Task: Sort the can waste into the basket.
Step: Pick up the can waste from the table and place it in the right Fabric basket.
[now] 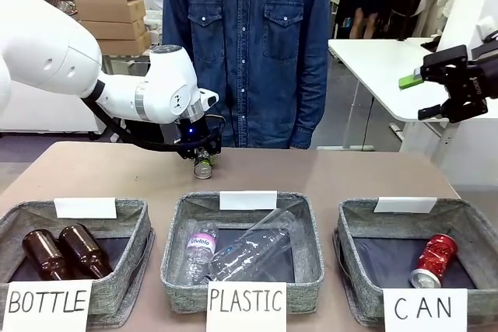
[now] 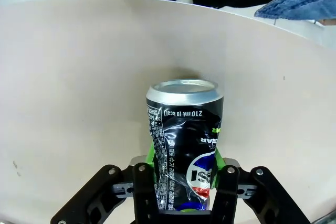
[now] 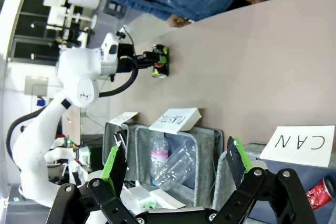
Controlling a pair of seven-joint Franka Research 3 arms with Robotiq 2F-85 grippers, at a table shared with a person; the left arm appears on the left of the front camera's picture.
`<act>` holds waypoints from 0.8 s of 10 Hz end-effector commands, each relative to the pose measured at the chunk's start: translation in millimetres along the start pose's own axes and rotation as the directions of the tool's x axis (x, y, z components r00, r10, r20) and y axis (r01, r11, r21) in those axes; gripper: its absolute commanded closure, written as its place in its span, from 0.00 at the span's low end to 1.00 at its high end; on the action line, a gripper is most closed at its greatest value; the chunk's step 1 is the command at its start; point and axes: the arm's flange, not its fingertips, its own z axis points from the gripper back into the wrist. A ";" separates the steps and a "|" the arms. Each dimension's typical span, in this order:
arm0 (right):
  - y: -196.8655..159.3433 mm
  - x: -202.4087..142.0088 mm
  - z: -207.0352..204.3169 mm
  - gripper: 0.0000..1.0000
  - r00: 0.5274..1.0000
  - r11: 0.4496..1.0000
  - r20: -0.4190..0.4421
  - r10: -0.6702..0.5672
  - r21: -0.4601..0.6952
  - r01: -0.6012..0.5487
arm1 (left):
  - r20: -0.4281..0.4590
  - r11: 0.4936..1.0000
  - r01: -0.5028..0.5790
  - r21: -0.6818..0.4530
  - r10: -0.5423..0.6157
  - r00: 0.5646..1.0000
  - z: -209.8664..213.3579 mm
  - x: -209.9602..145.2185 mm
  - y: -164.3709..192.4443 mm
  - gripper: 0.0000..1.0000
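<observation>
My left gripper (image 1: 201, 153) is shut on the black-blue can (image 1: 203, 166), low over the table's far side in front of the person. In the left wrist view the green pads (image 2: 150, 153) press both sides of this dented can (image 2: 184, 140), inside my left gripper (image 2: 184, 169). The red can (image 1: 433, 260) lies in the grey basket (image 1: 467, 214) signed "CAN" at front right. My right gripper (image 1: 437, 92) hangs open and empty, high at the right. In its wrist view my right gripper (image 3: 176, 163) spreads to either side of the PLASTIC basket and its clear bottles.
The middle basket (image 1: 175, 254), signed "PLASTIC", holds clear bottles. At the left, the basket (image 1: 140, 219) signed "BOTTLE" holds two brown glass bottles. A person in a denim shirt (image 1: 249, 44) stands at the far edge. A white table (image 1: 381, 68) stands behind at right.
</observation>
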 end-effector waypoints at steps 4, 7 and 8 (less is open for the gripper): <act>-1.3 3.2 1.6 0.00 1.000 1.000 -0.008 0.024 0.001 -0.024 | 0.119 0.999 -0.044 -0.001 0.044 0.992 182.8 -97.5 52.9 1.00; -1.3 3.2 1.6 0.00 1.000 1.000 -0.008 0.024 0.001 -0.024 | 0.232 0.999 0.020 -0.025 -0.014 0.973 267.5 -228.9 54.7 1.00; -1.3 3.2 1.6 0.00 1.000 1.000 -0.008 0.024 0.001 -0.024 | 0.223 0.997 0.069 -0.037 -0.059 0.973 285.0 -263.1 57.0 1.00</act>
